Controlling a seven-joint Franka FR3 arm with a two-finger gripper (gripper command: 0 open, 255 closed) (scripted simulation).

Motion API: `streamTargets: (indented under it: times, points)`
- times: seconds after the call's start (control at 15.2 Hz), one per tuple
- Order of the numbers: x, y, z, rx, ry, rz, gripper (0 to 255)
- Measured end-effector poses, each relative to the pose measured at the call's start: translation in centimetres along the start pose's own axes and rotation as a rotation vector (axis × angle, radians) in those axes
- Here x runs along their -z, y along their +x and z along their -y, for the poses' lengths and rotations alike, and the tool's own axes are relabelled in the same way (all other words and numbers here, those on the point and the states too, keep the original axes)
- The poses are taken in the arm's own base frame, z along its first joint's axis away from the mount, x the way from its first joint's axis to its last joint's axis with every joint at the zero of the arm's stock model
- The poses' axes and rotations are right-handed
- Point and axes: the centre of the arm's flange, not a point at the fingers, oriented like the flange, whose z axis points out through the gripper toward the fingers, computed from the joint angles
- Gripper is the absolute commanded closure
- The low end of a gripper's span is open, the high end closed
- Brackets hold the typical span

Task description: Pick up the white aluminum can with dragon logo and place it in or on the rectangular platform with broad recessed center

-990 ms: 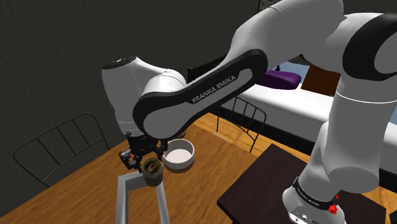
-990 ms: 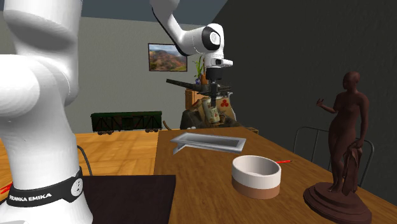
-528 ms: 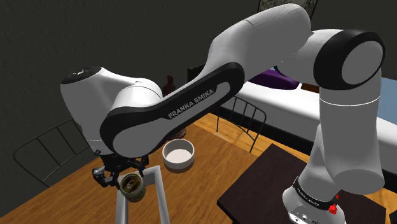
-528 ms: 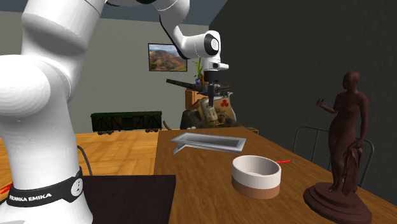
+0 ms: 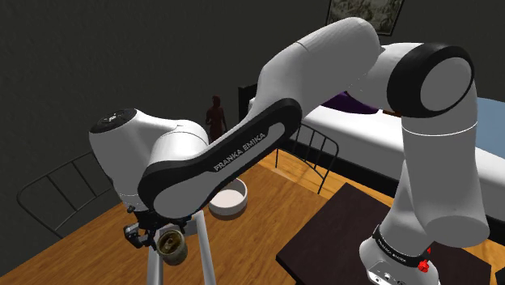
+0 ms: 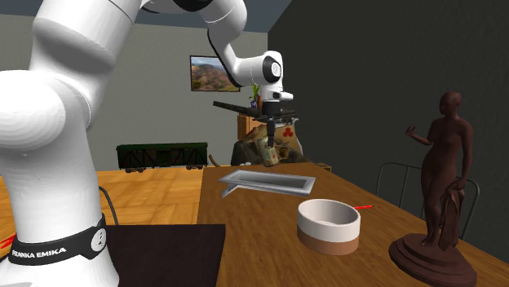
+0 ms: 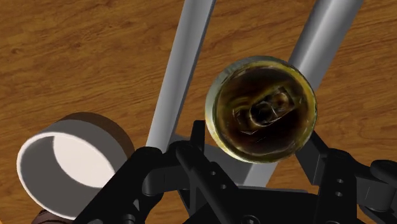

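Note:
My black gripper [image 7: 257,145] is shut on the can [image 7: 261,109], clasping it between both fingers. The can's round top shows a pale rim and a dark brownish lid with a pull tab. In the shoulder view the gripper [image 5: 155,237] holds the can [image 5: 171,245] tilted, over the grey rectangular tray [image 5: 203,243]. In the second exterior view the can [image 6: 269,147] hangs in the gripper [image 6: 272,139] well above the tray [image 6: 269,181], which has a broad recessed centre. The tray's grey rims [image 7: 182,76] run under the can in the wrist view.
A white bowl with a brown base [image 6: 328,224] stands on the wooden table [image 6: 261,236] near the tray. A dark brown statue [image 6: 440,187] stands at the second exterior view's right. Metal chairs [image 5: 73,186] line the table's far side. The dark stand top [image 5: 340,235] lies at the shoulder view's lower right.
The arm has swung the gripper, still holding the can, down and toward the shoulder view's left. The can is tilted more.

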Motion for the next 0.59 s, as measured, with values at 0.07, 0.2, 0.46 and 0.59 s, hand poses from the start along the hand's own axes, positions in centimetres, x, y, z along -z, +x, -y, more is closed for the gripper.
streamTargets:
  times: [0.07, 0.2, 0.46, 0.59]
  points:
    - [-0.5, 0.0, 0.0, 0.000, 0.000, 0.000, 255]
    - [-1.5, -0.2, 0.1, 0.000, 0.000, 0.000, 255]
    - [-3.7, -0.1, 0.2, 0.000, 0.000, 0.000, 255]
    - [-4.6, -0.1, 0.2, 0.000, 0.000, 0.000, 255]
